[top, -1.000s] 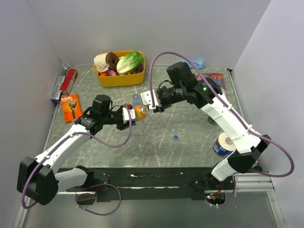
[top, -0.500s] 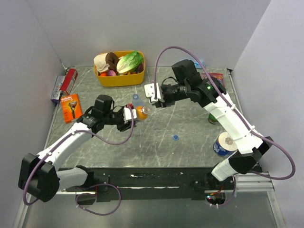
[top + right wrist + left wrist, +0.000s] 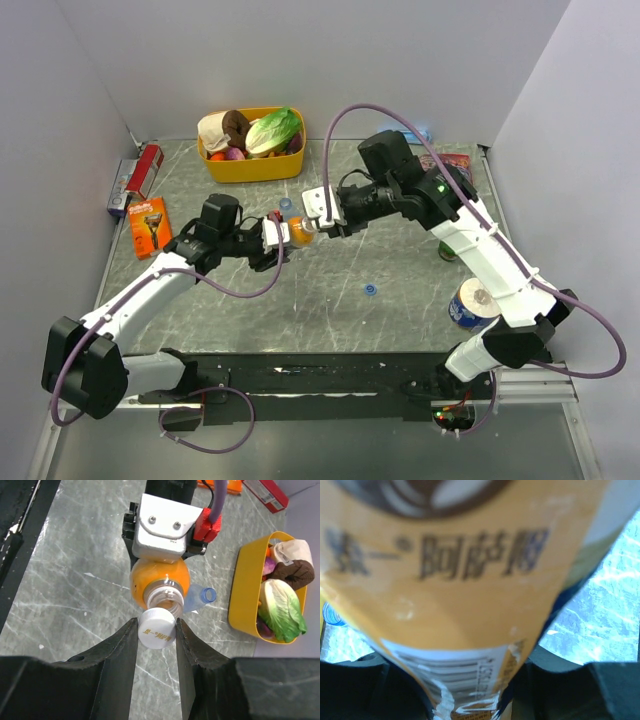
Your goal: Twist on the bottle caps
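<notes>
Two hands meet above the middle of the grey, marble-veined counter (image 3: 400, 270). Our left hand (image 3: 274, 236) is clenched around the orange bottle (image 3: 297, 232), a small rounded plastic bottle tipped so that its open neck faces the right arm. In the left wrist view its glossy orange label, with dark printed characters and a barcode, fills nearly the whole picture. Our right hand (image 3: 157, 630) pinches the white cap (image 3: 157, 627), a smooth round plastic disc with fine gold print, between two matte black fingers (image 3: 122, 650). In the right wrist view the cap sits at the 6 o'clock edge of the bottle's pale threaded mouth, overlapping the rim and off-centre; we cannot tell whether they touch. The water bottle (image 3: 200, 598), clear with a blue ring at its open neck, is just beside the orange bottle at 3 o'clock in that view. From above, the blue cap (image 3: 370, 290), a tiny flat disc, lies alone on the counter at 5 o'clock from the orange bottle, well apart. We see a yellow plastic tub (image 3: 250, 168) of food at the 12 o'clock edge.
</notes>
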`<act>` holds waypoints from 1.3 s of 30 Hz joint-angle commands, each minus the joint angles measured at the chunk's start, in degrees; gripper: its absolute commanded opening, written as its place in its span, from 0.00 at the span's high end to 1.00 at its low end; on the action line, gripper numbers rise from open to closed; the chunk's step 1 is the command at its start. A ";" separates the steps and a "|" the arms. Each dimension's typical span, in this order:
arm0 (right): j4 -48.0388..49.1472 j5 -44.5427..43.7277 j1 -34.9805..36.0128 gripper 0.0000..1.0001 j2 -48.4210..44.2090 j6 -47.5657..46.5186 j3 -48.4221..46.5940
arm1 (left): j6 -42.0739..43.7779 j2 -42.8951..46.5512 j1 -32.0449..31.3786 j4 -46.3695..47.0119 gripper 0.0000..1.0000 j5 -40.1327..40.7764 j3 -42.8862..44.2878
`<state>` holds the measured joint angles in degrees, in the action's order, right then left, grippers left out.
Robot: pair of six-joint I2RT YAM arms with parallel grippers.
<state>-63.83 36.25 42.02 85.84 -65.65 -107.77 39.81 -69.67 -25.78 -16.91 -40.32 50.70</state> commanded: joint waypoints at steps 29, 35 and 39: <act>-6.31 -1.09 0.78 0.73 4.95 -0.27 -8.34 | -3.95 1.73 -0.50 9.61 0.99 -0.90 0.11; 0.90 -3.03 1.13 0.72 3.45 3.15 -3.16 | -5.18 2.60 -0.50 12.41 0.99 -1.26 -0.86; 0.99 -2.24 0.78 0.73 5.38 6.49 -3.24 | -7.81 4.89 -0.59 19.70 0.99 -0.21 -4.02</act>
<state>-63.57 34.37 42.76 90.37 -63.68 -111.83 35.73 -69.43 -26.02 -9.30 -38.74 47.99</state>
